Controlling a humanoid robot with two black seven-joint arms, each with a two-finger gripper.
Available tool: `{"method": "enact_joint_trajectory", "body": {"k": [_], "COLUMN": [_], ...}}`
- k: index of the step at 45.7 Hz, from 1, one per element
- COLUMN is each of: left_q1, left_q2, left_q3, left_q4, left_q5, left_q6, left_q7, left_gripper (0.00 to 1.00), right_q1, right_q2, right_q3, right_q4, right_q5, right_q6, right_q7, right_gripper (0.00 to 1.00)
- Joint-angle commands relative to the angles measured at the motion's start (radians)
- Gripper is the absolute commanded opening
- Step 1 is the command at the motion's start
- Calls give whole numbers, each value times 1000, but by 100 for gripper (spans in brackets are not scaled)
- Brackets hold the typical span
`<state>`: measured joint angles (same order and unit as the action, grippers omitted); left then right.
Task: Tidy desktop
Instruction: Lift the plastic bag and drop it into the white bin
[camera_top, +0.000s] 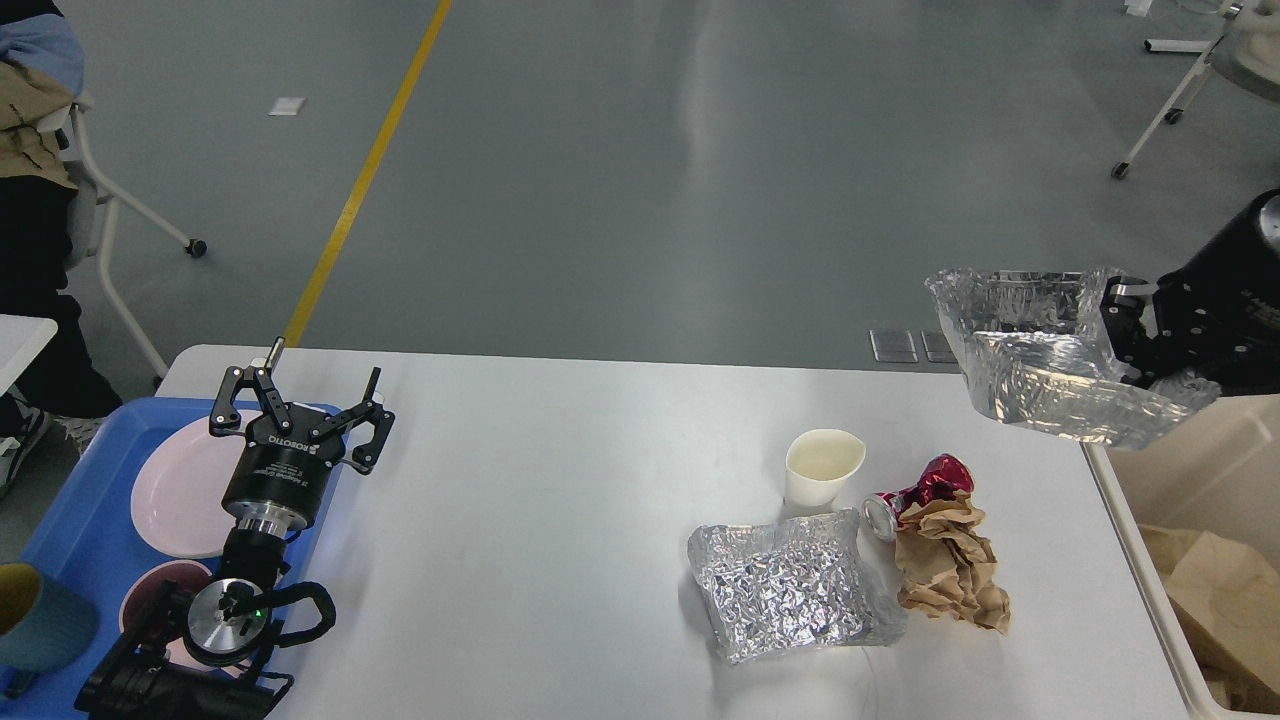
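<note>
Right gripper (1125, 335): closed on the edge of a silvery plastic bag, held off the desktop (560, 520) edge above the beige bin (1190, 510), apparently for discarding; bin holds brown paper.
Left gripper (305, 410): fingers spread, empty, over the blue tray (70, 520) carrying plates.
Desktop, centre: paper cup (822, 468), second silvery plastic bag, crushed can (915, 495), crumpled paper (945, 565).

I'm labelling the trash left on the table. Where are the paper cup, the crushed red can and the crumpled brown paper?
paper cup (822, 470): head view, on its white outer wall.
crushed red can (925, 487): head view, on its dented red body.
crumpled brown paper (945, 565): head view, middle of the wad.
</note>
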<state>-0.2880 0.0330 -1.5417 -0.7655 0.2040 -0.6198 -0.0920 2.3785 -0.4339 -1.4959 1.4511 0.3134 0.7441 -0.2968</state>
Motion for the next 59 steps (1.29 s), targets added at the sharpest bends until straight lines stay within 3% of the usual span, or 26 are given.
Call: {"method": "enact_joint_trajectory", "body": {"k": [1, 6, 13, 23, 32, 37, 46, 59], "left_q1": [0, 0, 0, 0, 1, 1, 1, 1], "left_q2": [-1, -1, -1, -1, -1, -1, 1, -1], "left_q3": [0, 0, 0, 0, 0, 0, 0, 0], "left_q4": [0, 0, 0, 0, 0, 0, 0, 0], "left_q5": [0, 0, 0, 0, 0, 0, 0, 0], "left_q6": [0, 0, 0, 0, 0, 0, 0, -1], "left_q7": [2, 2, 2, 2, 1, 1, 1, 1], "left_gripper": [96, 96, 96, 96, 96, 96, 96, 96], "right_q1": [77, 102, 97, 55, -159, -336, -683, -1235], "right_q2": [35, 52, 69, 28, -126, -172, -267, -241], "right_q3": [-47, -92, -210, -274, -264, -213, 12, 322], "right_q4": [58, 84, 84, 71, -15, -147, -420, -840], "right_q5": [21, 23, -9, -51, -59, -57, -56, -39], "right_q6": [12, 12, -3, -104, -325, -410, -463, -578], "right_q7": [22, 76, 234, 240, 234, 234, 211, 206], "right_gripper": [0, 0, 0, 0, 0, 0, 0, 0]}}
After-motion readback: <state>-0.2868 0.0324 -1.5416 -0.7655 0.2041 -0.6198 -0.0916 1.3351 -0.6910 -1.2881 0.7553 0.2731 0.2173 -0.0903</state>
